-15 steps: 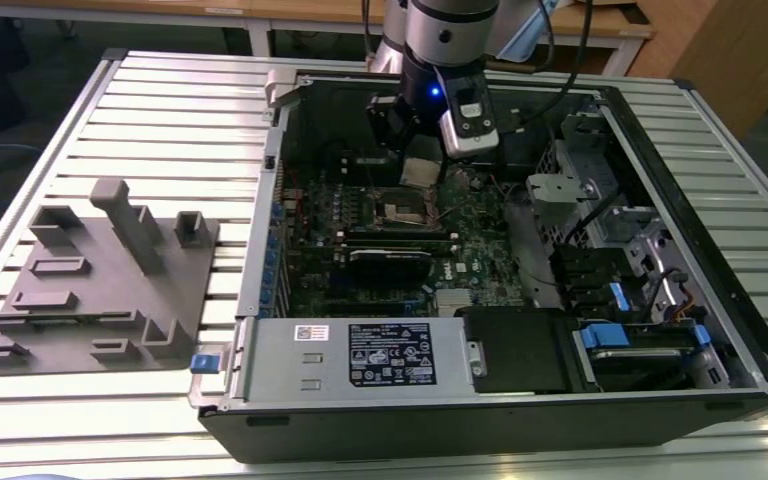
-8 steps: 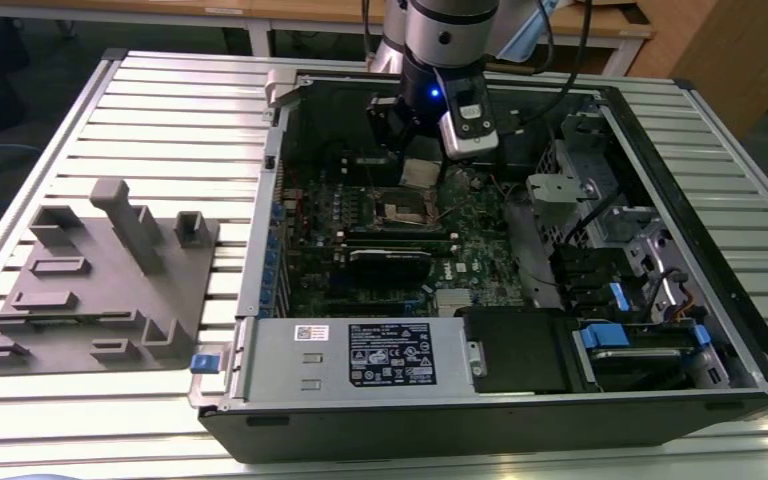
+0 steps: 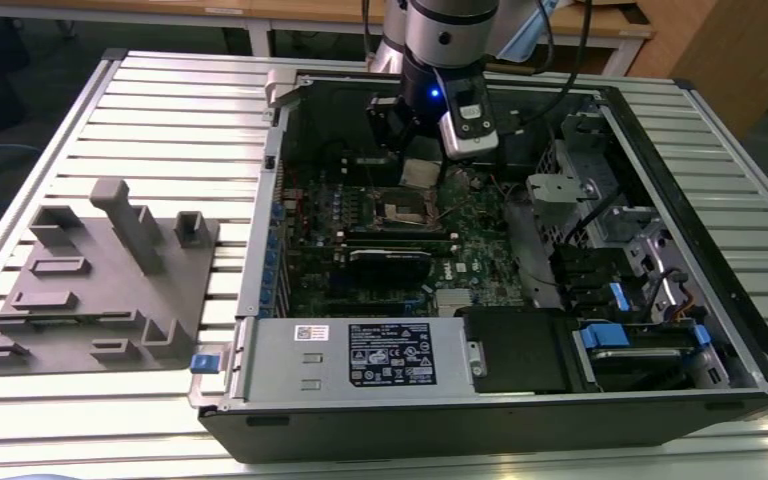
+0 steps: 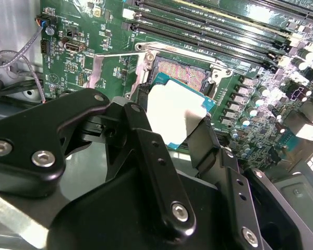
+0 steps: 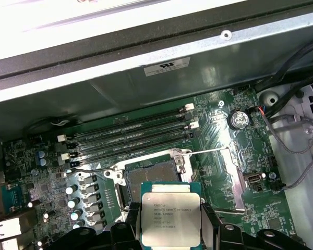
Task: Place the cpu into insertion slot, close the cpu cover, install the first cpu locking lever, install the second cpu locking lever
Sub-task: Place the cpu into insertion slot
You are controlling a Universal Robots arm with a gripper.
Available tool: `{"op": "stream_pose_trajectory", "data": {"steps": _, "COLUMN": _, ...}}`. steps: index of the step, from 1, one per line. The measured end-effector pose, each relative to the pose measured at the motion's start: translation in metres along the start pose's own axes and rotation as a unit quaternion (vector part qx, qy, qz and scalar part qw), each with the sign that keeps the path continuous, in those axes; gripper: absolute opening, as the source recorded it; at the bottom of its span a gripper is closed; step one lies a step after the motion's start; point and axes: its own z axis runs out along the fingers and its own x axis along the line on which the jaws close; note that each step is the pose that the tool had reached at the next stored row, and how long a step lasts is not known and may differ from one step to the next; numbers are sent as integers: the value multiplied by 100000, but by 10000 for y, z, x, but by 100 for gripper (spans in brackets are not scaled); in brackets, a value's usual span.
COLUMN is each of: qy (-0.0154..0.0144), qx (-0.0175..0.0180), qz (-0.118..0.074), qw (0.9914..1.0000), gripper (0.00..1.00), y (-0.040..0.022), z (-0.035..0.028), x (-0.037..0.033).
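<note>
My gripper (image 3: 420, 165) hangs inside the open computer case, shut on the cpu (image 3: 420, 172). In both wrist views the cpu (image 5: 170, 213) (image 4: 177, 112) sits between the black fingers (image 5: 211, 232) with its pale metal top in sight. It hovers a little above and just to one side of the insertion slot (image 5: 151, 174) (image 4: 180, 73) (image 3: 407, 208), apart from it. The slot lies uncovered, its dark centre showing. The cpu cover (image 5: 239, 182) (image 4: 97, 73) is swung open flat beside the slot. Two thin wire levers (image 5: 94, 169) (image 5: 211, 151) stand released along the socket.
Long black memory slots (image 5: 128, 138) run close behind the socket. A black module (image 3: 391, 258) and the power supply (image 3: 357, 352) lie nearer the case front. Drive cages and cables (image 3: 624, 260) fill the exterior view's right. A grey fixture (image 3: 91, 280) rests on the table outside the case.
</note>
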Motion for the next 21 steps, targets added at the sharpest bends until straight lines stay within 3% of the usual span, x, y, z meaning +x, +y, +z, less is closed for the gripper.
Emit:
{"op": "stream_pose_trajectory", "data": {"steps": 2, "qy": -37, "qx": -4, "qz": 328, "qw": 99999, "gripper": 54, "y": 0, "z": 3, "x": -1}}
{"op": "stream_pose_trajectory", "data": {"steps": 5, "qy": -252, "qx": 31, "qz": 2627, "qw": 99965, "gripper": 54, "y": -1, "z": 10, "x": -1}}
{"op": "stream_pose_trajectory", "data": {"steps": 10, "qy": -679, "qx": 89, "qz": 7173, "qw": 99740, "gripper": 54, "y": -2, "z": 25, "x": -1}}
{"op": "stream_pose_trajectory", "data": {"steps": 13, "qy": -931, "qx": 122, "qz": 9841, "qw": 99510, "gripper": 54, "y": -3, "z": 35, "x": -1}}
{"op": "stream_pose_trajectory", "data": {"steps": 15, "qy": -1108, "qx": 149, "qz": 11701, "qw": 99307, "gripper": 54, "y": -3, "z": 41, "x": -1}}
{"op": "stream_pose_trajectory", "data": {"steps": 18, "qy": -1360, "qx": 182, "qz": 14365, "qw": 98953, "gripper": 54, "y": -4, "z": 50, "x": 0}}
{"op": "stream_pose_trajectory", "data": {"steps": 20, "qy": -1531, "qx": 204, "qz": 16171, "qw": 98672, "gripper": 54, "y": -5, "z": 53, "x": 0}}
{"op": "stream_pose_trajectory", "data": {"steps": 21, "qy": -1556, "qx": 209, "qz": 16488, "qw": 98619, "gripper": 54, "y": -5, "z": 53, "x": -1}}
